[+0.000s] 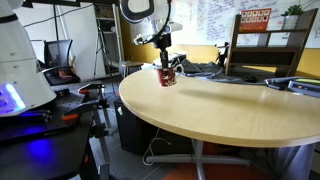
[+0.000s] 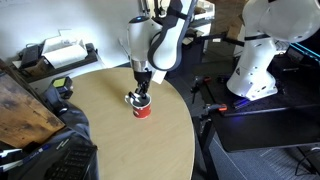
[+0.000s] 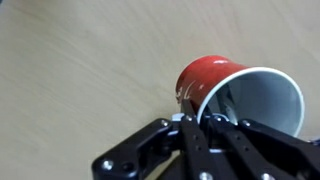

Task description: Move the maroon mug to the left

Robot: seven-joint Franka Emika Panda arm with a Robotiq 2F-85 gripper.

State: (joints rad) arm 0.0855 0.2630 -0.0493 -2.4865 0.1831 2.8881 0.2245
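The maroon mug (image 1: 168,77) is held upright just above the round wooden table (image 1: 220,115), near its edge, and shows in both exterior views (image 2: 142,108). In the wrist view the mug (image 3: 203,75) is red outside and white inside. My gripper (image 3: 198,122) comes down from above, with one finger outside the wall and one inside the rim, shut on the wall. The gripper also shows in both exterior views (image 1: 165,63) (image 2: 143,93). The mug's base appears to be just off the table (image 2: 110,130).
A keyboard and dark items (image 1: 205,68) lie at the table's far side. A wooden shelf stands at one edge, with a printer (image 2: 55,52) behind. A white robot body (image 2: 265,45) stands beyond the table edge near the mug.
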